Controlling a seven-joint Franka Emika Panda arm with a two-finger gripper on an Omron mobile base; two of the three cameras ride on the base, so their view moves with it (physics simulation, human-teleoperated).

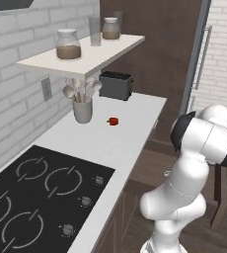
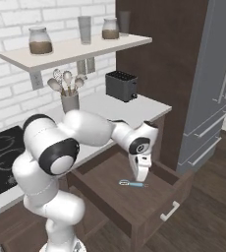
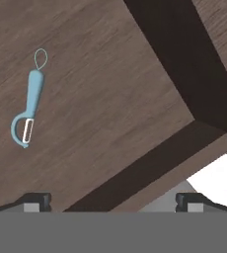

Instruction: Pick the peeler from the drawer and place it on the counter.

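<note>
I've got the gripper (image 2: 142,178) hanging over the pulled-out drawer (image 2: 156,206), jaws spread wide and holding nothing. The peeler (image 2: 132,183) lies flat on the drawer floor well below and to one side of my fingertips; in the hand view it sits up left (image 3: 28,109), apart from both tips. The counter (image 2: 134,109) is behind

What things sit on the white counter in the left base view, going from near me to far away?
Black cooktop → small red round thing → grey cup of spoons and spatulas → dark toaster, all on the counter.
</note>
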